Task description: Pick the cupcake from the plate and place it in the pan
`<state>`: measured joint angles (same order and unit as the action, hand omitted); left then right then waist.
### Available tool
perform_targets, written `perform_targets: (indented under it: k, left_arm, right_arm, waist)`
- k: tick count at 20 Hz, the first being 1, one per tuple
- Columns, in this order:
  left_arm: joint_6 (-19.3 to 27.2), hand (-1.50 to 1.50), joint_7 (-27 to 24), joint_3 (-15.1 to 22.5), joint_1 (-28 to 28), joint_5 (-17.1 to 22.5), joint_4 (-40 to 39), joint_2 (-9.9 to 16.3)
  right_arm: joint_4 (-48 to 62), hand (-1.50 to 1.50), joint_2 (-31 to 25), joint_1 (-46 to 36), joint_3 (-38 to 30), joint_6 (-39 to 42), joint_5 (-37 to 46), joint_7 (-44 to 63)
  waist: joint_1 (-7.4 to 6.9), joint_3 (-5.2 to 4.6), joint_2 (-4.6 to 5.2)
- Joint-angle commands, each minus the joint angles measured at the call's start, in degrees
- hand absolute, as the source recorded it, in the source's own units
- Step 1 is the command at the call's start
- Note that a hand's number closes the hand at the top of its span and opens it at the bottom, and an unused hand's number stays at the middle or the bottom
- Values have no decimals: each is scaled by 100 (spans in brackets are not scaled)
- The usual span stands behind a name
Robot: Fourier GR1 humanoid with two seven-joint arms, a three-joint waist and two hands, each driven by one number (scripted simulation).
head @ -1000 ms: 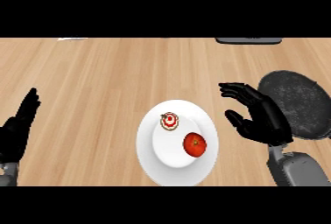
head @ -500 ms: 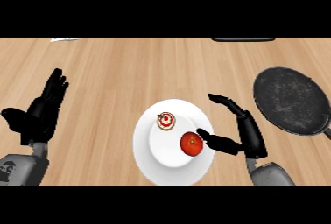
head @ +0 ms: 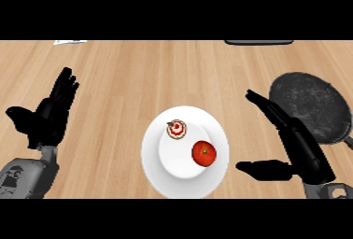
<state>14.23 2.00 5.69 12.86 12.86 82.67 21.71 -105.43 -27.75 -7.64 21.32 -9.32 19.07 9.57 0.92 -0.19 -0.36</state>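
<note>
A white plate lies at the centre of the wooden counter. On it sit a small cupcake with white icing and a red swirl, and a red tomato just below and right of it. A dark round pan lies at the right. My right hand stands open right of the plate, between plate and pan, fingers straight and pointing up-left, thumb stretched toward the tomato, touching nothing. My left hand stays open at the left, fingers up.
A dark flat object shows at the counter's far edge, upper right. A pale object lies at the far edge, upper left. The pan's handle runs off the right side.
The left hand has moved inward and up. The right hand has straightened and dropped back to the plate's right side, covering part of the pan. Plate, cupcake and tomato stay put.
</note>
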Motion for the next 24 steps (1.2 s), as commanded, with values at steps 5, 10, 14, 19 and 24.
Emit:
perform_targets:
  k: [5, 10, 14, 19, 24]
  left_arm:
    - [-195, 0, -299, 46, -151, -80, -152, -184]
    - [-317, 0, 293, -147, 135, -67, 218, 3]
    - [-170, 0, 243, -153, 227, -310, -15, -269]
    - [-349, 0, 189, -352, 211, -262, -72, -202]
    - [-379, 0, -125, -366, -160, -426, 36, -432]
  right_arm:
    - [-1054, -150, -274, -1704, -129, 1637, -177, 3083]
    - [-553, -150, 384, -2699, 169, 1906, 412, 3570]
    - [-68, -150, 1017, -2915, 63, 2120, 189, 3479]
    - [199, -150, 1780, -3134, 520, 2194, 273, 3611]
    - [706, -150, 1979, -2859, 480, 2283, 752, 3434]
  waist:
    - [-133, 5, 27]
    - [-156, 14, 31]
    - [-128, 17, 39]
    - [-128, 16, 39]
    - [-122, 18, 38]
